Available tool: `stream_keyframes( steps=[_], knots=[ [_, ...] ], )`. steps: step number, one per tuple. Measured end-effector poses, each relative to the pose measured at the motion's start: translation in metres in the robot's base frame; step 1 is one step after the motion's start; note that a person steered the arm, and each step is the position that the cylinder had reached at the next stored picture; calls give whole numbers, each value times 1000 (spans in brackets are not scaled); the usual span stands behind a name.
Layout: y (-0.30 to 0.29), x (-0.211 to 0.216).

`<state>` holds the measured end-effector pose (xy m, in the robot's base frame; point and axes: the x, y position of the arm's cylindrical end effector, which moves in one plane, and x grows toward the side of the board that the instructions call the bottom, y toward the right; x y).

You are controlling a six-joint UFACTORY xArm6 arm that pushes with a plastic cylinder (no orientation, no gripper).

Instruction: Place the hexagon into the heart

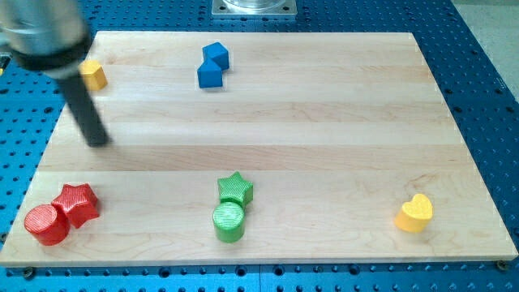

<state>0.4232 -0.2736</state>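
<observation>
Risk begins at the view's left. The yellow hexagon (pixel 95 75) sits near the top-left corner of the surface (pixel 324 122), partly hidden behind the rod. My tip (pixel 98 143) rests below it, apart from it and on the wrong side for a push toward the heart. No gripper shows; the arm ends in a bare rod that holds nothing. A push from where I stand would likely send the hexagon up and off the top edge, so I judge I must first get round to its upper left.

The red cylinder (pixel 46 225) and red star (pixel 78 203) touch each other at the bottom left, well clear of the likely path. The two blue blocks (pixel 213 65) at the top centre could be clipped if the hexagon drifts upward. The green star (pixel 235 189) and green cylinder (pixel 229 221) at the bottom centre lie close under the diagonal, and an off-centre shove could slide the hexagon into them.

The yellow heart (pixel 415 212) waits at the bottom right, well apart; a hard arrival may knock it toward the edge.

The hexagon looks squat, with no clear long axis. I cannot tell which way its flats face.
</observation>
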Motion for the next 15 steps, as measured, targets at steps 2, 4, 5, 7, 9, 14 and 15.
stream_keyframes(
  steps=[2, 4, 5, 7, 9, 14, 15],
  knots=[
    [-18, -102],
    [106, -94],
    [75, -111],
    [227, -65],
    [233, -25],
    [286, 47],
    [364, 65]
  ],
)
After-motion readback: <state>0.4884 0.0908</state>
